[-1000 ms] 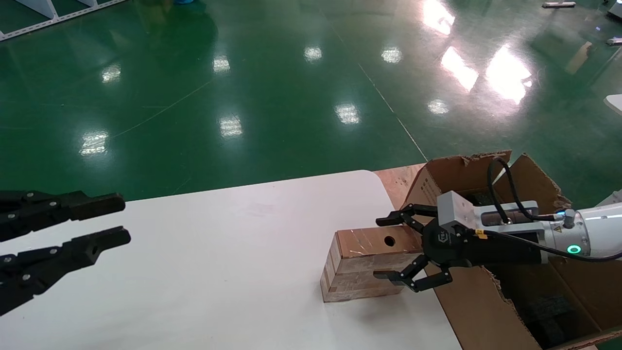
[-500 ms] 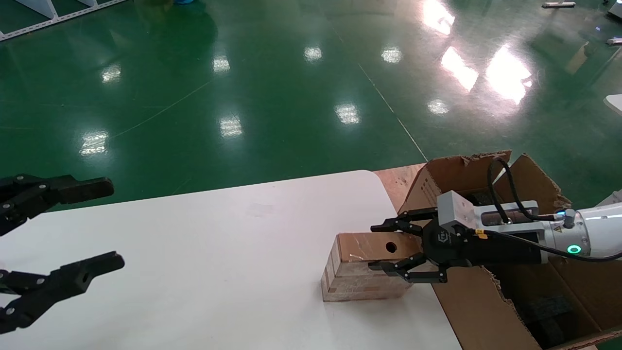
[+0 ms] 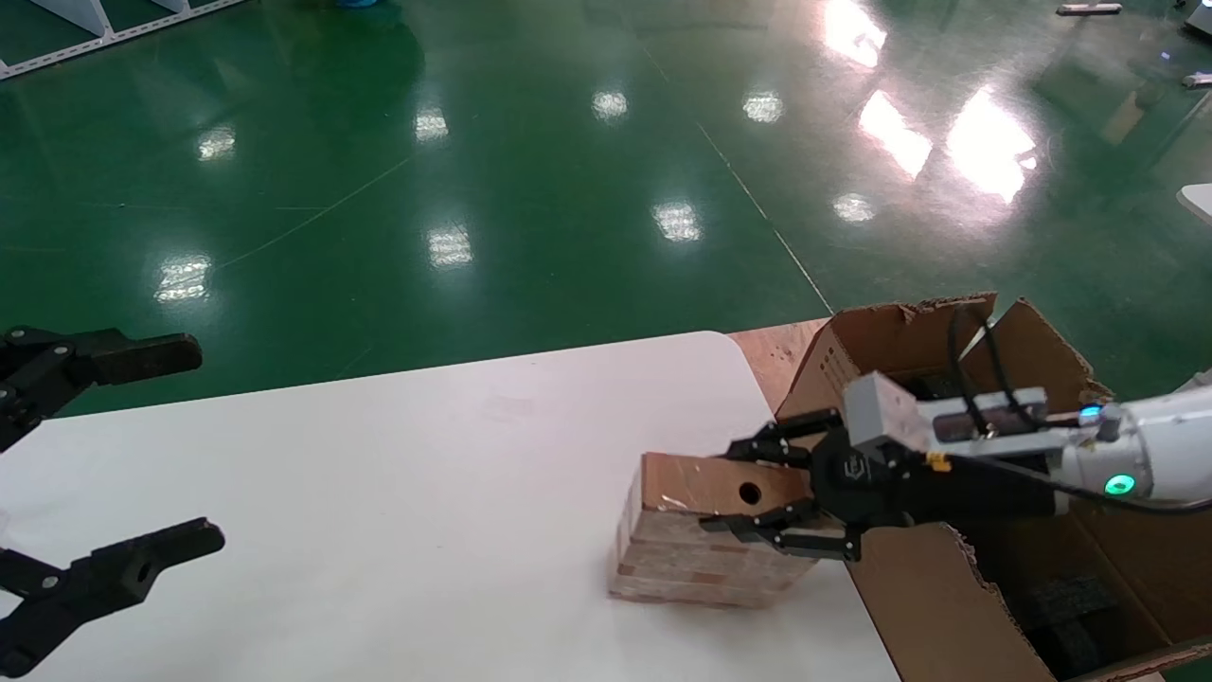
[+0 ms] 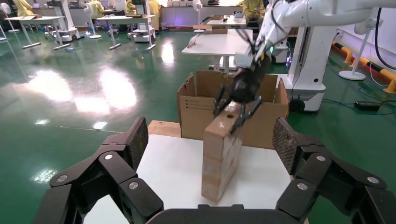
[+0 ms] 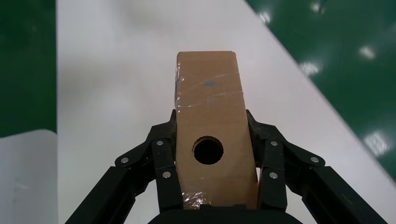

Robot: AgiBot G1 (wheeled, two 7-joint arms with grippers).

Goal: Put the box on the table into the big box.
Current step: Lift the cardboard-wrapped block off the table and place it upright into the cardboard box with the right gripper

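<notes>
- The box (image 3: 705, 530): brown cardboard wrapped in clear tape, glossy, with crinkled sheen on its faces.
- The table (image 3: 426, 493): smooth white top with a faint satin shine.
- The big box (image 3: 933, 606): matt corrugated cardboard, rough torn flap edges, dark foam inside.
- The right gripper (image 3: 748, 488): matt black hard links with small bright screw heads; behind it a light grey smooth housing.
- The left gripper (image 4: 210, 144): matt black, pads (image 4: 139, 140) finely textured.
- The floor (image 3: 473, 170): green, highly glossy, mirroring lamps.
</notes>
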